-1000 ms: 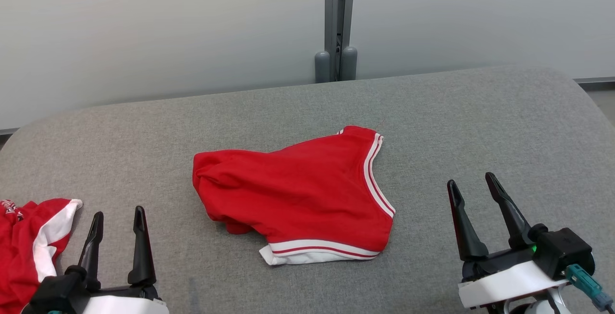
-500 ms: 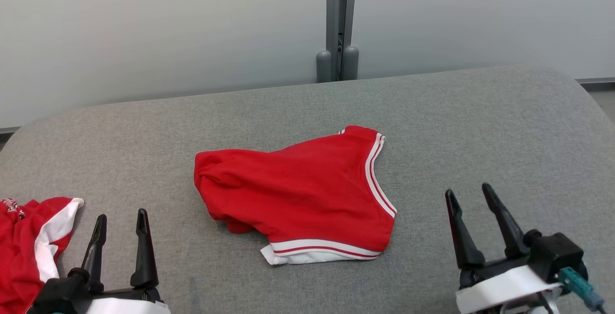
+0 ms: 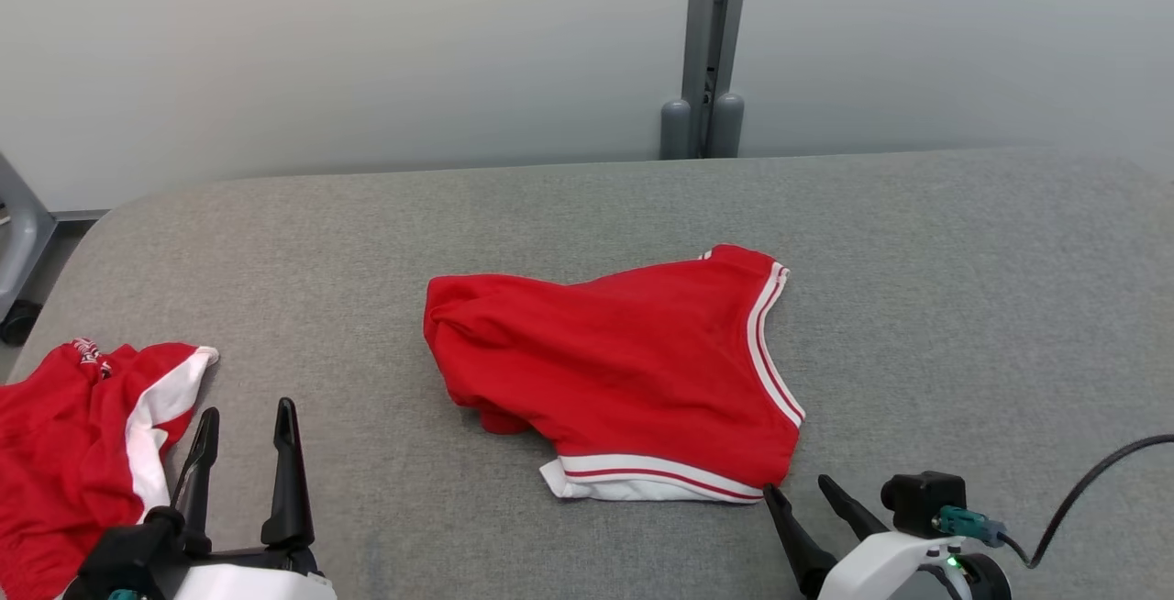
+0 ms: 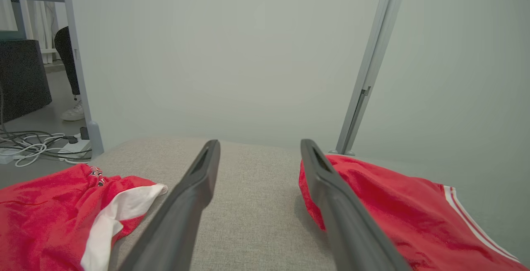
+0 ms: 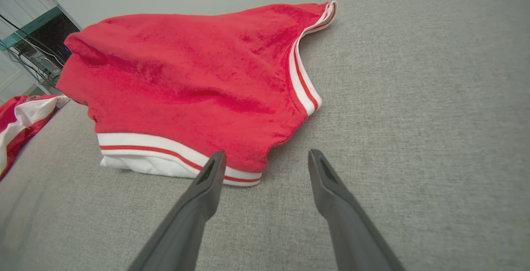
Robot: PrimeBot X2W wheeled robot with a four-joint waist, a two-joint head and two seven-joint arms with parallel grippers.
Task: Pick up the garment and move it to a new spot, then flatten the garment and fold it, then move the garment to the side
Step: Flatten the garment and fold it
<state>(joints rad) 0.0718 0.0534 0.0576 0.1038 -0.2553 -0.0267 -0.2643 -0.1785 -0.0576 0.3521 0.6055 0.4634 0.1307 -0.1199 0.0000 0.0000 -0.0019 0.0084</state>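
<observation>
**Operator:** What is lying on the one grey padded surface (image 3: 963, 306)?

**Technician:** Two red garments. The garment (image 3: 624, 380) is lying bunched at the middle, and a second garment (image 3: 73, 435) is lying well to its left.

**Operator:** Grippers?

**Technician:** Two, both gaping and empty. The left gripper (image 3: 249, 407) is hovering left of the garment, and the right gripper (image 3: 796, 484) just beside its striped hem.

**Operator:** Room?

**Technician:** The left wrist view is adding floor cables (image 4: 29, 146) beyond the garment.
</observation>
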